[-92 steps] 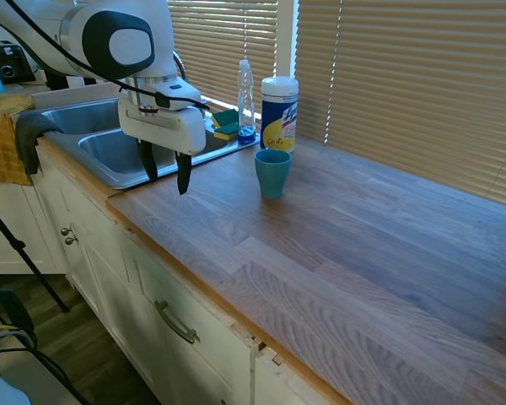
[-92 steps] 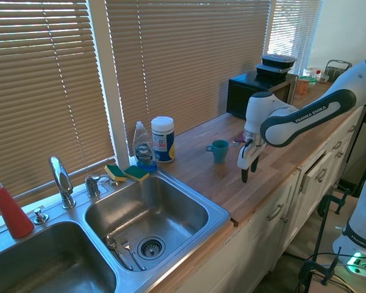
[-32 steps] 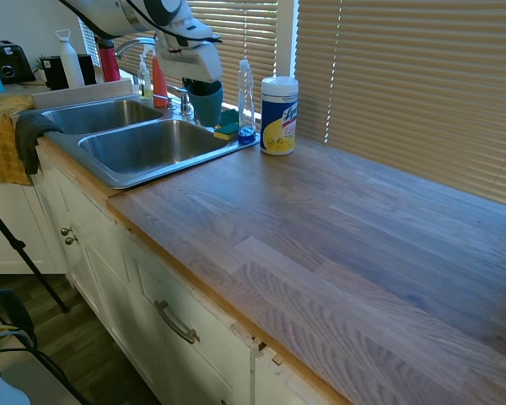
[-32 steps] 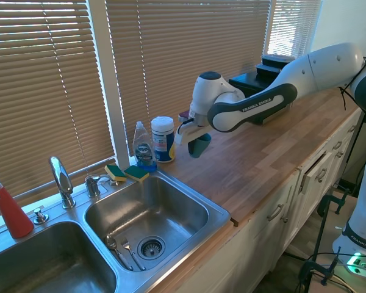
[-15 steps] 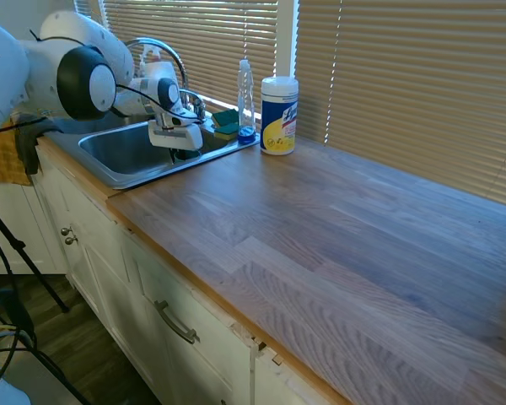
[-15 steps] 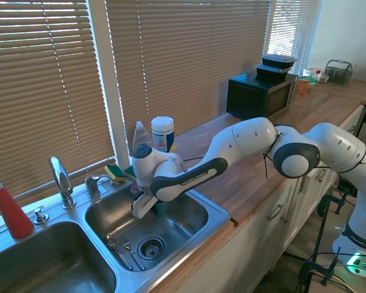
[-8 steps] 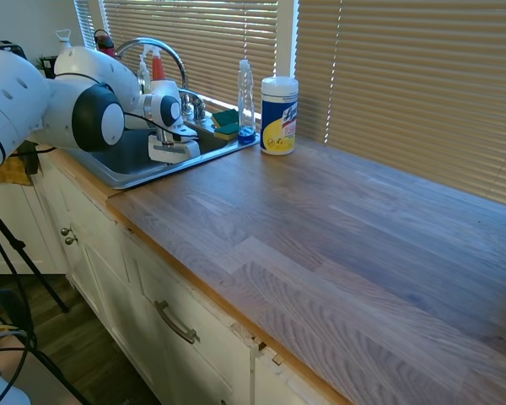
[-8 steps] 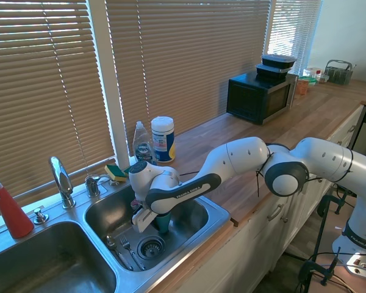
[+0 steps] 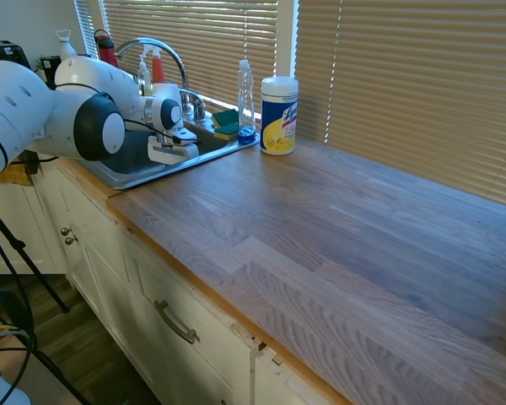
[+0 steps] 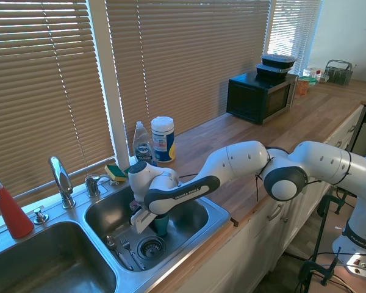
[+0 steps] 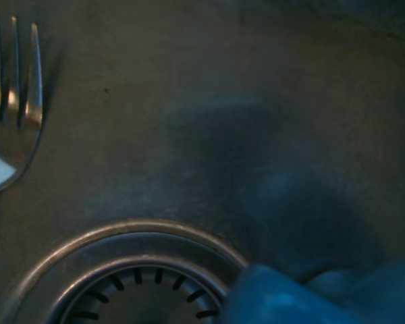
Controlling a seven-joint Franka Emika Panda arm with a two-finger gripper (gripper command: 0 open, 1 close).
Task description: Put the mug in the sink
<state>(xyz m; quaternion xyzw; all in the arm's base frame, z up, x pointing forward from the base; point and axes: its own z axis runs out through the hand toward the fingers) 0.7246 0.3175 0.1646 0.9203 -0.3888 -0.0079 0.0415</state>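
Observation:
The teal-blue mug (image 10: 162,227) stands upright low in the right basin of the steel sink (image 10: 198,239), close to the drain (image 10: 150,247). My gripper (image 10: 157,216) reaches down into that basin and is shut on the mug. In the wrist view the mug (image 11: 324,297) shows as a blue shape at the bottom edge, just over the basin floor beside the drain (image 11: 142,280). In the first exterior view the sink (image 9: 143,177) wall and my wrist hide the mug.
A fork (image 11: 13,74) and other cutlery (image 10: 119,247) lie beside the drain. The faucet (image 10: 61,177), sponges (image 10: 127,173), soap bottle (image 10: 144,146) and wipes canister (image 10: 163,139) stand behind the sink. A red spray bottle (image 10: 11,210) is at the left.
The gripper carried the mug from the counter over the rim and down into the right basin. In the last half second it sank slightly lower toward the drain.

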